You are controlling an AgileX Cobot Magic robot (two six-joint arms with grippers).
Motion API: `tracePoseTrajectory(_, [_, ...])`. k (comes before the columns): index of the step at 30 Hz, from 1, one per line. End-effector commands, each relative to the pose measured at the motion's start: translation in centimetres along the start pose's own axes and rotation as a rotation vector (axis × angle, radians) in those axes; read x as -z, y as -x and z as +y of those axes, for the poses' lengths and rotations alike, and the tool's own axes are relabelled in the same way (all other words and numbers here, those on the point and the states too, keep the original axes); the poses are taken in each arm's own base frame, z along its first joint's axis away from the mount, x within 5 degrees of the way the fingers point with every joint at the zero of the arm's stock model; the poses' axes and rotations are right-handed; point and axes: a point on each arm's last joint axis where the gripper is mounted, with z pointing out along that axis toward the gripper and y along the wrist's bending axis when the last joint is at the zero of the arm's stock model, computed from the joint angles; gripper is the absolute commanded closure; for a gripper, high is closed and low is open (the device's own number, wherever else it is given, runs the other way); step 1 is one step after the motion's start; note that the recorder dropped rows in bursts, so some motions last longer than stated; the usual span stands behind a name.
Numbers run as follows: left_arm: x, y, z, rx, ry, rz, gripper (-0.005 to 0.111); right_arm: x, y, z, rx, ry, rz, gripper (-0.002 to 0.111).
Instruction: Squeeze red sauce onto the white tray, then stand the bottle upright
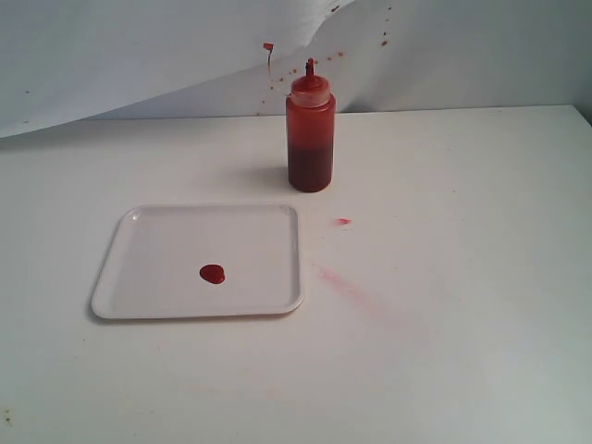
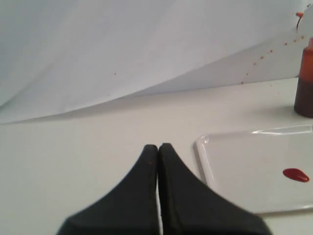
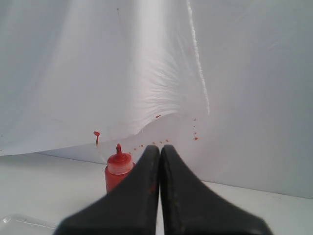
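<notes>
The bottle stands upright on the table behind the white tray, its nozzle up and its small red cap hanging off to one side. A round blob of red sauce lies on the tray. Neither arm shows in the exterior view. My left gripper is shut and empty, off to the side of the white tray, with the red sauce and the bottle in its view. My right gripper is shut and empty, with the bottle standing well beyond it.
A faint pinkish smear and a small red spot mark the table to the right of the tray. A white sheet hangs behind, flecked with red specks.
</notes>
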Motion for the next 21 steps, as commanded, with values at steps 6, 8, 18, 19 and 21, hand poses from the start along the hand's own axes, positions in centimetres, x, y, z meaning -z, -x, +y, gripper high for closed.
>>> tracePoseTrajectory(6, [-1.2, -3.5, -0.4, 0.012, -0.01, 0.09, 0.107, 0.1, 0.0, -0.1, 0.0, -0.007, -0.005, 0.108])
tracePoseTrajectory(8, [-1.3, -4.1, -0.4, 0.012, -0.011, 0.11, 0.107, 0.1, 0.0, -0.1, 0.0, -0.007, -0.005, 0.108])
tracePoseTrajectory(18, [-1.3, -4.0, -0.4, 0.076, -0.01, 0.096, 0.107, 0.1, 0.0, -0.1, -0.002, -0.007, -0.005, 0.108])
tracePoseTrajectory(19, [-1.3, -4.0, -0.4, 0.076, -0.01, 0.096, 0.107, 0.1, 0.0, -0.1, -0.002, -0.007, -0.005, 0.108])
tracePoseTrajectory(21, [-1.3, -4.0, -0.4, 0.076, -0.01, 0.096, 0.107, 0.1, 0.0, -0.1, 0.0, -0.007, -0.005, 0.108])
